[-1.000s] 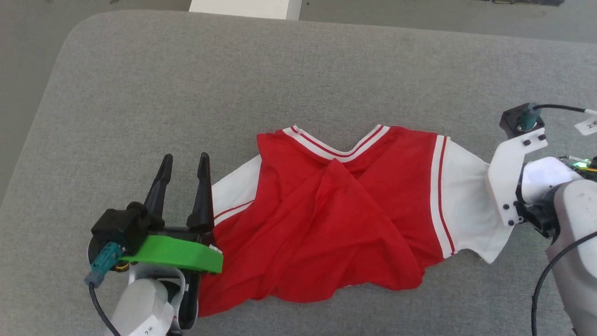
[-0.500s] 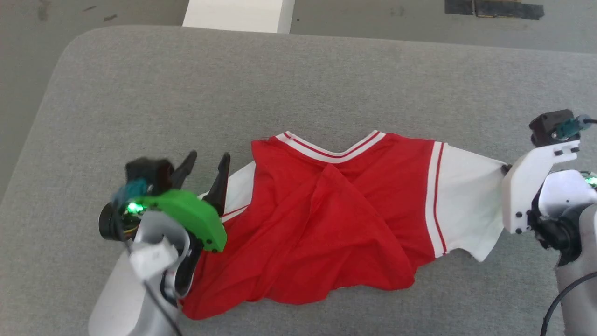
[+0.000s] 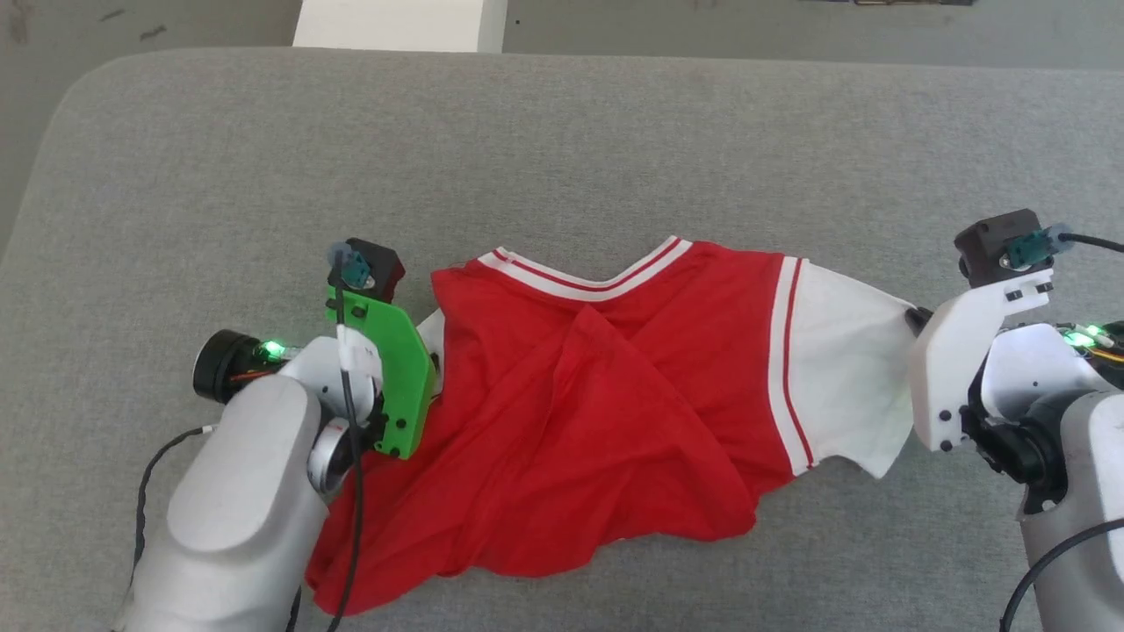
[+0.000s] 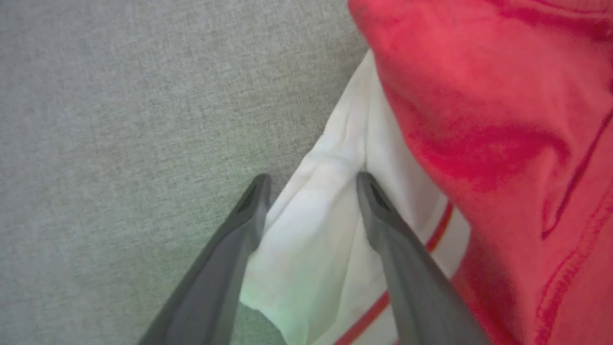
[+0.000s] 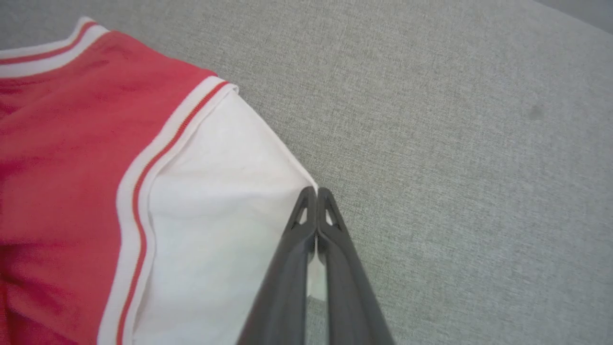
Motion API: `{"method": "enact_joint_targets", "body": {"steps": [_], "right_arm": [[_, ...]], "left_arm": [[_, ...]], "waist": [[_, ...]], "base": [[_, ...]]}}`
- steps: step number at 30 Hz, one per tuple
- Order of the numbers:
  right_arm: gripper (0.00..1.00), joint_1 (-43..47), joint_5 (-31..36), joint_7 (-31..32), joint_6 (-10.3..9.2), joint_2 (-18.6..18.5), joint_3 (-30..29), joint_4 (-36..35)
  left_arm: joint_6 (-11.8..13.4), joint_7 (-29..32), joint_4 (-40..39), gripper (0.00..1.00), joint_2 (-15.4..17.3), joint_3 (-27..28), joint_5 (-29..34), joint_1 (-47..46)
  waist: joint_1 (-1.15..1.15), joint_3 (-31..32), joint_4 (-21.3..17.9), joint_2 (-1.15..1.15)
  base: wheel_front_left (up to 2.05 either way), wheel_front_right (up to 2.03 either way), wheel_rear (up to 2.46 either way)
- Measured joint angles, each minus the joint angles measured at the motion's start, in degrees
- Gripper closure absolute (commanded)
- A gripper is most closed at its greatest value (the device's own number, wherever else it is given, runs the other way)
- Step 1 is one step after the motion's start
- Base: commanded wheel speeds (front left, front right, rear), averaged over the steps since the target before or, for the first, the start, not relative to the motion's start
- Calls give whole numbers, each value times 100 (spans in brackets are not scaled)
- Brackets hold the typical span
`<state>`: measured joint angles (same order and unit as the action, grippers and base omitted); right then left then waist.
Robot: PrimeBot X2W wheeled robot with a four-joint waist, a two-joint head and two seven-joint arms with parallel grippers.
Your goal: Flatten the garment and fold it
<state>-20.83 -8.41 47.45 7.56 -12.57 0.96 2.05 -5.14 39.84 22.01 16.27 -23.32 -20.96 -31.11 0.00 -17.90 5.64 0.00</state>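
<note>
Fingers of right gripper (image 5: 316,192) pressed together, pinching outer edge of white right sleeve (image 5: 215,201). Left gripper (image 4: 312,179) spread wide, holding nothing, tips straddling raised fold of white left sleeve (image 4: 316,225). Garment (image 3: 597,412) lies rumpled mid-bench (image 3: 562,132), collar (image 3: 588,281) toward far edge, hem bunched toward near edge.

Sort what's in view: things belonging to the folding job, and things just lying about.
Job: garment; right gripper, shut on one white sleeve; left gripper, open astride the other sleeve.
Lying about: grey padded surface underneath; white block beyond its far edge.
</note>
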Motion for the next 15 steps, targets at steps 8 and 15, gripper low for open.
{"method": "enact_joint_targets", "body": {"steps": [8,15], "right_arm": [[100,-6,-452,-274,0,105,-110,-60],[100,-167,-1193,-563,0,286,-633,-298]], "left_arm": [[-42,-779,144,100,-356,766,-1125,174],[68,-2007,-604,100,-576,1951,-1967,159]], "waist": [[0,122,-61,0],[0,445,-34,0]], "base": [[0,0,0],[0,0,0]]}}
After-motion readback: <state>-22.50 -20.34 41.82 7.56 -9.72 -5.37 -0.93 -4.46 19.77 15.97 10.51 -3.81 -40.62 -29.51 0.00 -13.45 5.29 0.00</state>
